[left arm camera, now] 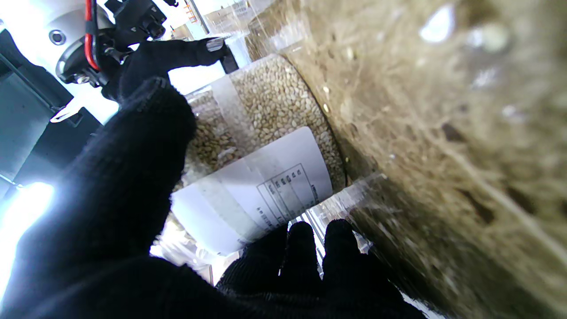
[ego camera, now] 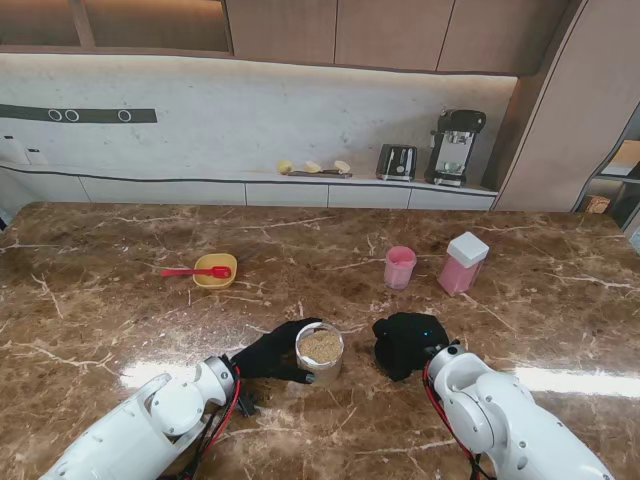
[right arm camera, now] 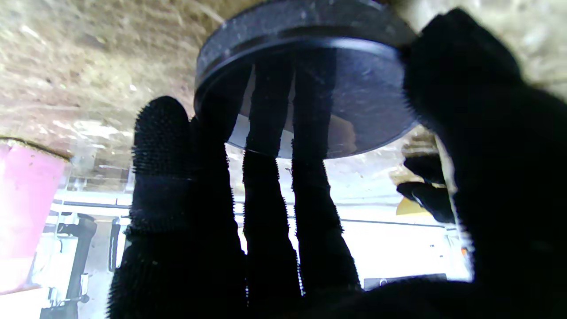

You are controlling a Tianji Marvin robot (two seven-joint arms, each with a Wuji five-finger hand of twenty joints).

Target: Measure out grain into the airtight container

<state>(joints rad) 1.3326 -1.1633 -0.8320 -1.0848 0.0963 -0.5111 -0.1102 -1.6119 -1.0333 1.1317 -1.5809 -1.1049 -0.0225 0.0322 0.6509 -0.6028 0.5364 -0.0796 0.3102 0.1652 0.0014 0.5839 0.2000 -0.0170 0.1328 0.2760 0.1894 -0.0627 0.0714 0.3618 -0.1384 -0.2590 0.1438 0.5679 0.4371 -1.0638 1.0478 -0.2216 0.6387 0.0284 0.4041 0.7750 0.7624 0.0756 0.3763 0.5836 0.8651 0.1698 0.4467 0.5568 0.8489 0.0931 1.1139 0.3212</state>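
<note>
One jar of grain point(ego camera: 320, 349) sits open on the table just in front of me, nearly full to the rim, with my left hand point(ego camera: 268, 352) wrapped around its side. In the left wrist view the jar point(left arm camera: 266, 133) is clear-walled with a paper label, thumb on one side and fingers curling round the other. I judge it fairly heavy for its size, stiff, and smooth enough to slip in a knit glove, so I would take hold low on the labelled band, never at the rim. Tilted too fast, the grain will likely rush out at once.

My right hand point(ego camera: 405, 343) is clamped on the dark round lid point(right arm camera: 305, 88), holding it just above the table beside the jar; the lid looks light and rigid.

Farther from me and to the right stand a pink cup point(ego camera: 399, 267) and a pink container with a white lid point(ego camera: 462, 263) (the airtight one, I take it, and still capped). To the left, well apart, a yellow bowl point(ego camera: 215, 271) holds a red spoon point(ego camera: 190, 271).

Glossy brown marble table point(ego camera: 100, 300), hard and slick, so spilled grain would likely scatter. Behind it is a kitchen counter with a toaster point(ego camera: 396, 161) and a coffee machine point(ego camera: 455, 146).
</note>
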